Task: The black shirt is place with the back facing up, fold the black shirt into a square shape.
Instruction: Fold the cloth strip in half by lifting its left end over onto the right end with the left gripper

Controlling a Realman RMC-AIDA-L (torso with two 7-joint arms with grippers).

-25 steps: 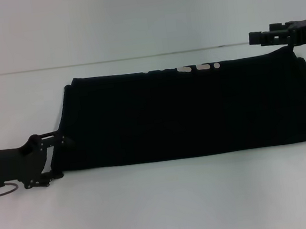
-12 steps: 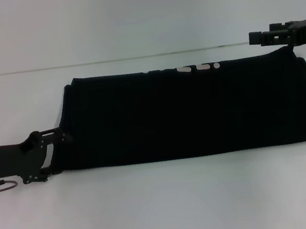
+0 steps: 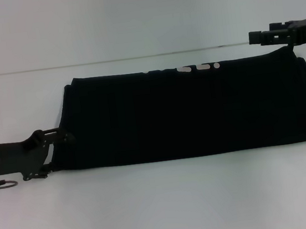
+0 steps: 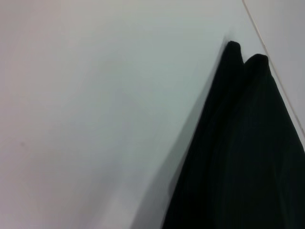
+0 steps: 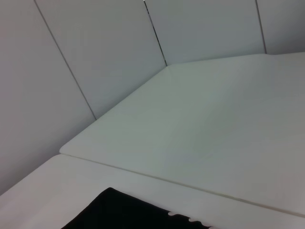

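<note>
Head view, left gripper [image 3: 61,138] low at black shirt [image 3: 192,112] edge

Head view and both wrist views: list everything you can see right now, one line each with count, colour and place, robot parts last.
black shirt: one, black, folded into a long band lying flat across the middle of the table, running from left to right.
white print: a few pieces, white, showing at the shirt's far edge, right of centre.
table: one, white, under the shirt and all around it.
wall: white panels, behind the table's far edge.
left gripper: one, black, low at the shirt's left end, near its front corner.
right gripper: one, black, at the shirt's far right corner, above the table.
</note>
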